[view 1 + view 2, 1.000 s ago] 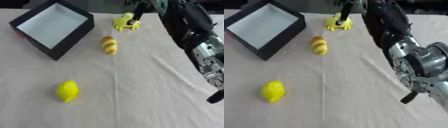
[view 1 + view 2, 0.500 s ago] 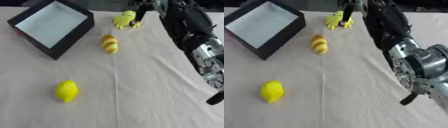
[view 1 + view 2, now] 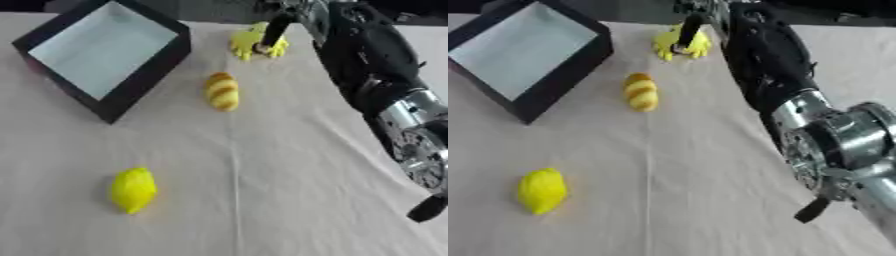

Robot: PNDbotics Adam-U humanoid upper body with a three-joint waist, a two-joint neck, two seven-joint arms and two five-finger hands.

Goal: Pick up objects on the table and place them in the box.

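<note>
- The right hand was at the top of the frame, at the end of a long black arm that came in from the lower right.
- One dark finger pointed down onto a small yellow toy. The finger looked like it touched the toy. The rest of the hand was cut off by the top edge, so I could not tell if it was open or closed around the toy.
- The yellow toy sat on the white cloth, near the top middle of the frame.
- A yellow and brown striped thing, shaped like a little bread roll, lay just below the toy, a bit to the left.
- A yellow lemon lay by itself in the lower left, well away from the other things.
- The black box sat in the upper left corner, turned at a slant. Its inside was pale and had nothing in it.
- The left hand did not show.
</note>
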